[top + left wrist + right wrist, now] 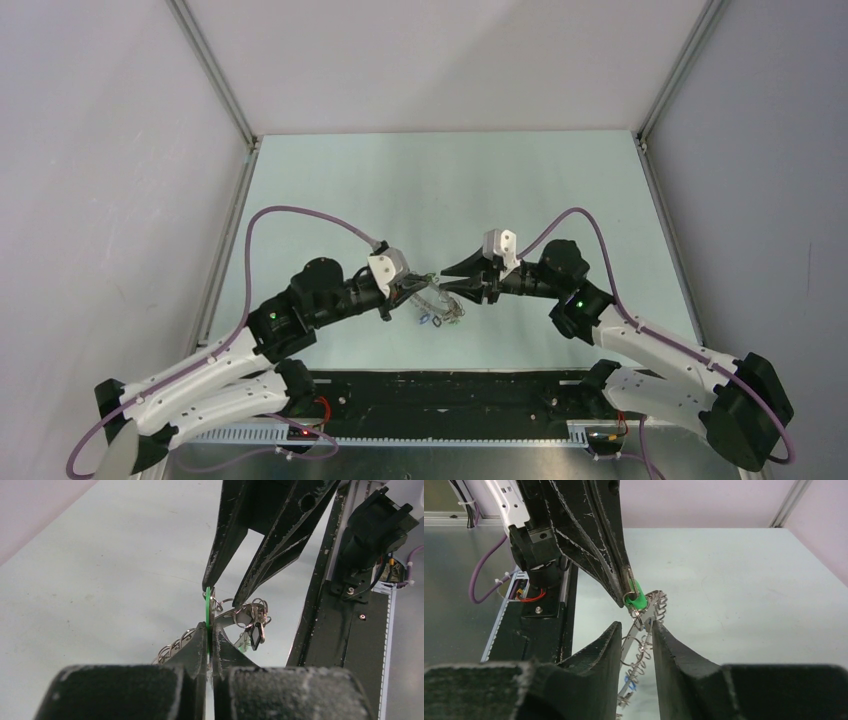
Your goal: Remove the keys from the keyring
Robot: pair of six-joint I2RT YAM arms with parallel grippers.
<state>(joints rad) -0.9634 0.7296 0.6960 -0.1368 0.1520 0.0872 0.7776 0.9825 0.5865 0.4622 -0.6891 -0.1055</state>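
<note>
Black left pincer (211, 629): closed tight on the green tag (207, 607). The tag stands edge-on between its fingers, with the upper part protruding.

Right pincer (636, 626): jaws parted, meeting the left pincer tip to tip. The keyring (646, 611) passes through the gap between its fingers. Whether either finger presses on the metal cannot be told. In the left wrist view, one right finger's tip sits at the top of the green tag. The other sits at a cluster of small split rings (250, 612) just beside it.

Keyring: thin grey metal, seen nearly edge-on, running down from the green tag with small split rings strung along it.

Keys (256, 636): hanging in a bunch below the ring. One black head is plain, and a touch of blue shows in the top view. The count is not legible.

Position: the bunch hangs between the two pincers over the worktop (450, 200). It is nearer the near edge than the far edge, about midway between the left and right edges. Whether the lowest keys touch the surface cannot be told.
</note>
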